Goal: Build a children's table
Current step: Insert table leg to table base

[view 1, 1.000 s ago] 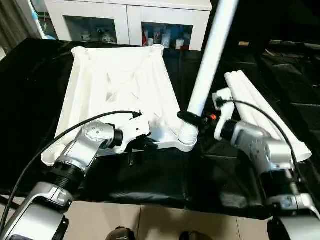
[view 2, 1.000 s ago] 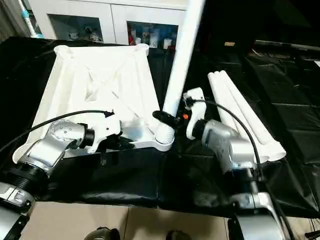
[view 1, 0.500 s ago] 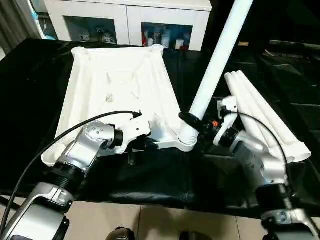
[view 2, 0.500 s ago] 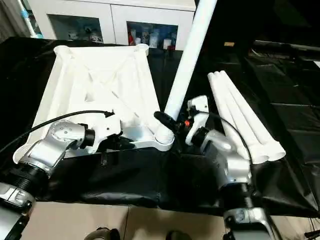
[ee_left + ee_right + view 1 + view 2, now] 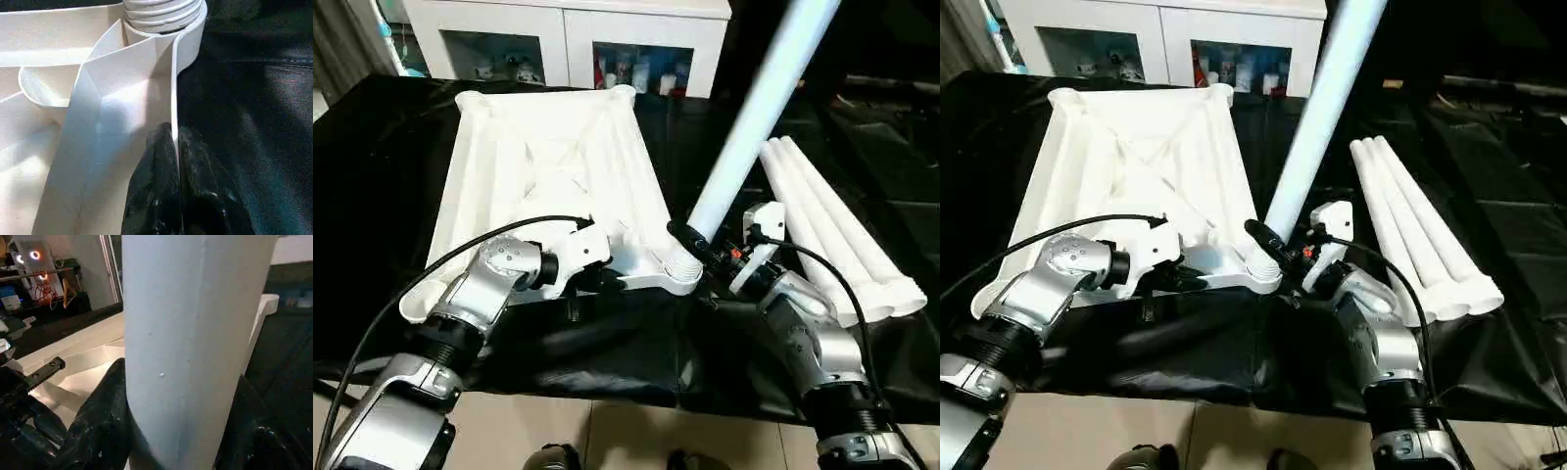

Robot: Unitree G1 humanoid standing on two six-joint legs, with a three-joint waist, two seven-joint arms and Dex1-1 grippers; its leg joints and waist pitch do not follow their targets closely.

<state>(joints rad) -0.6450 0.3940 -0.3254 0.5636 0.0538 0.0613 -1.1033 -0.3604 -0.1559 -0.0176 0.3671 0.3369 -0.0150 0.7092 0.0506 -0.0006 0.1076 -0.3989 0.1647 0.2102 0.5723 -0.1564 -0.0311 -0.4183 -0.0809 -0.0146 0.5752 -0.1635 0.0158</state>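
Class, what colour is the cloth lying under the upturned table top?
Black cloth, best seen in the left eye view, under the white table top.

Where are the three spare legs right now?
In the left eye view the spare legs lie side by side on the black cloth at the robot's right, just beyond the right end effector.

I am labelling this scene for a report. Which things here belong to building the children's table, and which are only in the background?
Belonging to the job:
- table top, upside down on the black cloth
- leg standing in the near corner socket, held by the right gripper
- three spare legs
- left gripper, pinching the top's edge

Only background:
- white glass-door cabinet
- black cloth
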